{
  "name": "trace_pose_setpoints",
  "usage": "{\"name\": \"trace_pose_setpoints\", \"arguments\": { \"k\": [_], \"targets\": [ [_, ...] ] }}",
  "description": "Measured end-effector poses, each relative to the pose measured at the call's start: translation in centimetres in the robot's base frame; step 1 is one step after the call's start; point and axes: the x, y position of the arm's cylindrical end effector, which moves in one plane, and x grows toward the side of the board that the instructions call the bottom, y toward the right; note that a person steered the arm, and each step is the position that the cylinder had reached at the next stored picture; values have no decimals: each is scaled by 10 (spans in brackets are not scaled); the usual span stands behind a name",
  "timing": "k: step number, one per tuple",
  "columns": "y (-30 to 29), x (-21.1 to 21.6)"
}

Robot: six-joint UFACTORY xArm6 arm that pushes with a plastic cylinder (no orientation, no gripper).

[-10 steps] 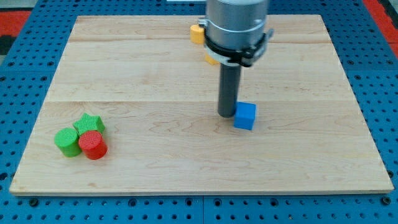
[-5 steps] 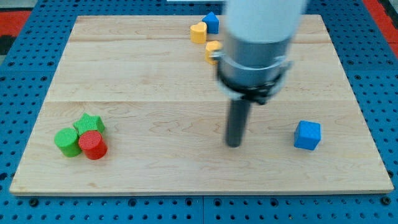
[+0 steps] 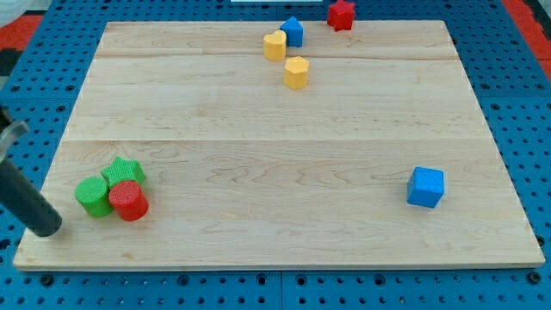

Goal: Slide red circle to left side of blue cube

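The red circle (image 3: 129, 201) lies near the board's lower left, touching a green cylinder (image 3: 92, 196) on its left and a green star (image 3: 123, 171) above it. The blue cube (image 3: 425, 187) sits far off at the lower right. My tip (image 3: 49, 228) is at the view's far left, just left of and below the green cylinder, a short way from the red circle. The rod slants up to the view's left edge.
At the view's top stand a yellow block (image 3: 275, 45), a blue block (image 3: 293, 32) touching it, a yellow hexagonal block (image 3: 296, 72) and a red star-like block (image 3: 341, 14). The wooden board (image 3: 275, 120) lies on a blue pegboard.
My tip pushed the blue cube to the right, then swept across the board to the far left beside the green cylinder. The arm's body left the view, uncovering the top blocks.
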Motion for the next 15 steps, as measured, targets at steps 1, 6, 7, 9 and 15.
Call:
{"name": "trace_pose_setpoints", "arguments": {
  "k": [1, 6, 7, 9, 15],
  "targets": [
    [37, -18],
    [116, -24],
    [154, -51],
    [256, -81],
    [364, -35]
  ]
}}
